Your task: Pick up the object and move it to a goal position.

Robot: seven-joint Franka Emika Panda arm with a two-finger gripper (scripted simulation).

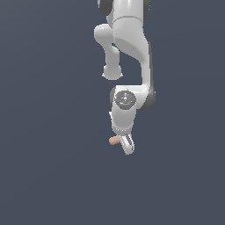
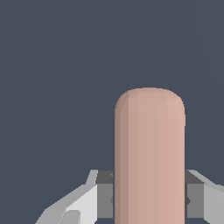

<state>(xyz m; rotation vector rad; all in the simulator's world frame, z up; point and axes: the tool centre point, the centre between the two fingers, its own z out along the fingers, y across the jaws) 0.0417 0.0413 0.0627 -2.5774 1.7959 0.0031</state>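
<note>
The object is a salmon-pink capsule-like cylinder. In the wrist view it fills the space between my two fingers, whose pads press against its two sides. In the exterior view only one rounded end of the object sticks out toward the exterior view's left, beside my gripper. The gripper is shut on the object and hangs below the white arm, pointing down. The rest of the object is hidden behind the fingers.
The white arm reaches down from the top of the exterior view. A plain dark grey-blue surface lies all around. No other objects or goal marker show.
</note>
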